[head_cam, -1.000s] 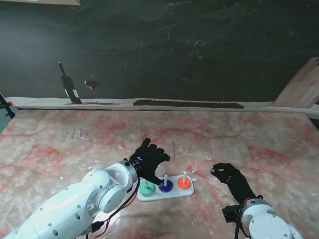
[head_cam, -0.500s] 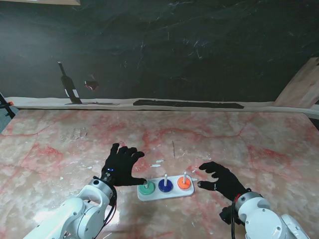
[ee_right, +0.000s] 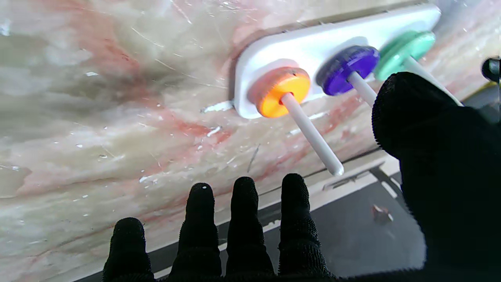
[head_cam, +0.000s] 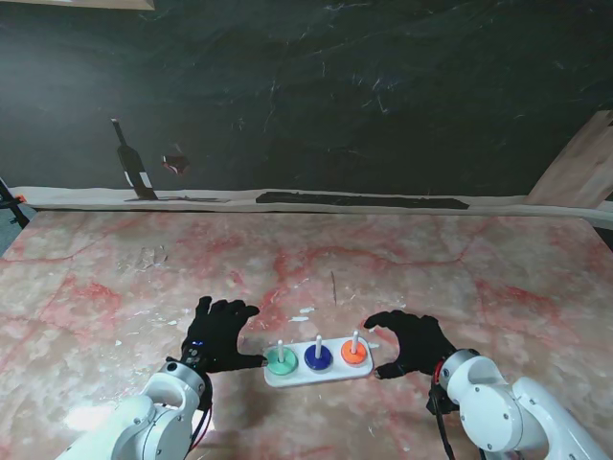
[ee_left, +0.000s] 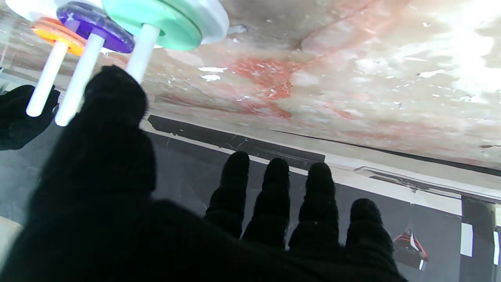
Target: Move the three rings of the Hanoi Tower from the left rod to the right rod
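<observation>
A white base (head_cam: 318, 373) with three white rods stands on the table close to me. One ring sits on each rod: a green ring (head_cam: 281, 362) on the left rod, a blue ring (head_cam: 317, 357) on the middle rod, an orange ring (head_cam: 353, 353) on the right rod. My left hand (head_cam: 218, 333) hovers open just left of the base, thumb next to the green ring (ee_left: 156, 15). My right hand (head_cam: 407, 342) moves, part open, above the table just right of the base, beside the orange ring (ee_right: 280, 92). Neither hand holds anything. The blue ring (ee_right: 346, 69) also shows in the right wrist view.
The marble table top (head_cam: 460, 268) stretches away from me to a dark wall. A black strip (head_cam: 364, 200) lies along the far edge. A wooden board (head_cam: 584, 168) leans at the far right.
My left hand has drawn back toward me and to the left, off the rods, and hovers beside the base. My right hand has moved left up to the base's right end.
</observation>
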{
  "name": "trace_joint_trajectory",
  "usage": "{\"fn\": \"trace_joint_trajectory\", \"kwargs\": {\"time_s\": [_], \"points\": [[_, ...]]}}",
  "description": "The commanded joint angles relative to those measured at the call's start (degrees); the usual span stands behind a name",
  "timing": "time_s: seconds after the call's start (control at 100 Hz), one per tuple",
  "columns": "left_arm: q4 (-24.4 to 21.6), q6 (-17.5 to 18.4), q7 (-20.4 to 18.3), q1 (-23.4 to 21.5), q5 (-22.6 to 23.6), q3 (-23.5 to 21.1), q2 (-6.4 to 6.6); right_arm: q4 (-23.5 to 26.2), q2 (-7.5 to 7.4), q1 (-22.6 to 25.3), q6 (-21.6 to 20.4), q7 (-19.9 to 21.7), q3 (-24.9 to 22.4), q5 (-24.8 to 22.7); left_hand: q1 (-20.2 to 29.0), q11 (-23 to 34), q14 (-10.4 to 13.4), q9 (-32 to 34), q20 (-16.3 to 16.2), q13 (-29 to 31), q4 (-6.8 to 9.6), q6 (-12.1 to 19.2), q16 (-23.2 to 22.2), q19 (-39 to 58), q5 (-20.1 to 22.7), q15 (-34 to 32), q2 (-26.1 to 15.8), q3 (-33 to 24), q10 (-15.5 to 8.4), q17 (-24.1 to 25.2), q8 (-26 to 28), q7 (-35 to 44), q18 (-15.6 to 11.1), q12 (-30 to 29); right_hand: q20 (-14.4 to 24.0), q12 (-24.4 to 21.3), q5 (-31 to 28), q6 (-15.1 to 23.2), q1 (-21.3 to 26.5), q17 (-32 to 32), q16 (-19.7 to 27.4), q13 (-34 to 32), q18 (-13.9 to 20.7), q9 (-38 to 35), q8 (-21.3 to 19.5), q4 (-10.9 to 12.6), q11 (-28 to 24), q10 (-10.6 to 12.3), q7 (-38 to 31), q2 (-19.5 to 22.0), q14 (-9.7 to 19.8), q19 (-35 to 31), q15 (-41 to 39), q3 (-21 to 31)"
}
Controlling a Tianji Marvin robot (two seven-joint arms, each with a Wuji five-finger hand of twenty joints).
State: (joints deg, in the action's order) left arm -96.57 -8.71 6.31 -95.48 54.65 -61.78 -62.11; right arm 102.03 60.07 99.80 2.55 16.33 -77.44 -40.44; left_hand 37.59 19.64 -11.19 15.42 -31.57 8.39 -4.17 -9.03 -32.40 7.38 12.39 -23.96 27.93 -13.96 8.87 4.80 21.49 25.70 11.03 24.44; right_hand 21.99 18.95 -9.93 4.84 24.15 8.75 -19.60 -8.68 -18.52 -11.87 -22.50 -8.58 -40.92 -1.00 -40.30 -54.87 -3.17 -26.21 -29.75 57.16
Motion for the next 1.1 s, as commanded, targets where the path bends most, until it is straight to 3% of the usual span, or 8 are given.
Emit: {"fn": "trace_joint_trajectory", "kwargs": {"time_s": [0.0, 0.29, 0.58, 0.76, 0.95, 1.09], "points": [[0.3, 0.6, -0.2, -0.5, -0.1, -0.4, 0.04, -0.9, -0.12, -0.2, -0.6, -0.4, 1.1, 0.0, 0.3, -1.2, -0.1, -1.9, 0.9, -2.1, 2.78, -0.4, 0.4, -1.2, -1.6, 1.2, 0.3, 1.2, 1.2, 0.1, -0.2, -0.5, 0.5, -0.9, 2.2, 0.8, 3.0, 0.7, -2.8, 0.4, 0.3, 1.7, 0.4, 2.0, -1.6, -1.7, -1.2, 0.1, -0.9, -3.5, 1.9, 1.9, -0.7, 1.2], [0.7, 1.0, 0.2, -0.9, -0.6, -1.5, -0.07, -7.9, -0.2, -4.7, -6.5, -5.0, 6.2, -5.3, 0.5, -1.4, -0.2, -1.8, 1.3, -2.0, 2.91, -0.5, 0.4, -1.3, -1.7, 1.3, 0.1, 1.6, 1.2, 0.0, -0.3, -0.6, 0.6, -0.9, 4.2, 1.3, 4.1, 0.8, -5.9, -0.1, 0.1, 1.6, 0.7, 2.0, -4.4, -2.7, -2.8, 0.6, -1.0, -7.0, 2.3, 4.5, -1.1, 4.5], [0.9, 1.4, 0.1, -0.7, -1.1, -1.5, -0.09, -14.6, 0.11, -8.5, -7.9, -11.0, 11.0, -8.4, 0.6, -1.4, -0.2, -1.8, 1.3, -1.7, 3.02, -0.5, 0.3, -1.1, -1.9, 1.3, -0.2, 2.1, 1.2, 0.1, -0.4, -0.6, 0.6, -0.9, 6.5, 3.7, 4.4, 0.9, -6.3, -0.8, -3.1, 2.0, 0.2, 2.2, -4.9, -3.1, -8.9, 1.2, -1.8, -8.9, 2.7, 3.1, -7.6, 6.5], [0.9, 1.2, 0.0, -0.7, -1.1, -1.6, -0.09, -18.4, 0.65, -10.5, -8.7, -15.6, 13.0, -8.4, 0.7, -1.4, -0.2, -1.7, 1.2, -1.5, 3.09, -0.4, 0.3, -0.9, -1.9, 1.3, -0.4, 2.3, 1.1, 0.1, -0.4, -0.6, 0.7, -0.9, 4.4, 5.7, 2.1, 2.0, -6.2, -1.0, -6.3, 2.6, -0.5, 2.6, -6.9, -3.2, -15.3, 1.9, -4.9, -9.6, 3.2, -0.2, -14.7, 7.3], [0.9, 1.2, 0.1, -0.6, -1.3, -1.6, -0.12, -19.9, 0.69, -12.0, -9.9, -15.8, 14.0, -7.9, 0.7, -1.5, -0.1, -1.6, 1.1, -1.4, 3.15, -0.3, 0.3, -0.8, -1.9, 1.4, -0.6, 2.6, 1.1, 0.2, -0.4, -0.6, 0.7, -0.9, 2.8, 6.5, 1.1, 3.9, -5.6, -1.0, -6.9, 2.7, -0.6, 2.7, -7.6, -3.1, -17.1, 2.6, -5.6, -9.1, 3.3, -1.4, -16.2, 7.1], [1.0, 1.3, -0.1, -0.6, -1.5, -1.7, -0.12, -21.0, 0.69, -13.2, -10.9, -15.8, 14.8, -7.4, 0.8, -0.8, -0.2, -0.8, 1.0, -1.3, 3.19, -0.2, 0.3, -0.7, -1.7, 1.4, -0.7, 2.8, 1.4, 0.2, -0.5, -0.6, 0.8, -0.7, 0.9, 8.6, -0.9, 5.1, -3.2, -0.7, -7.5, 1.9, -1.1, 1.2, -8.4, -2.0, -18.7, 4.2, -5.7, -6.5, 3.3, -3.2, -17.6, 5.8]]}}
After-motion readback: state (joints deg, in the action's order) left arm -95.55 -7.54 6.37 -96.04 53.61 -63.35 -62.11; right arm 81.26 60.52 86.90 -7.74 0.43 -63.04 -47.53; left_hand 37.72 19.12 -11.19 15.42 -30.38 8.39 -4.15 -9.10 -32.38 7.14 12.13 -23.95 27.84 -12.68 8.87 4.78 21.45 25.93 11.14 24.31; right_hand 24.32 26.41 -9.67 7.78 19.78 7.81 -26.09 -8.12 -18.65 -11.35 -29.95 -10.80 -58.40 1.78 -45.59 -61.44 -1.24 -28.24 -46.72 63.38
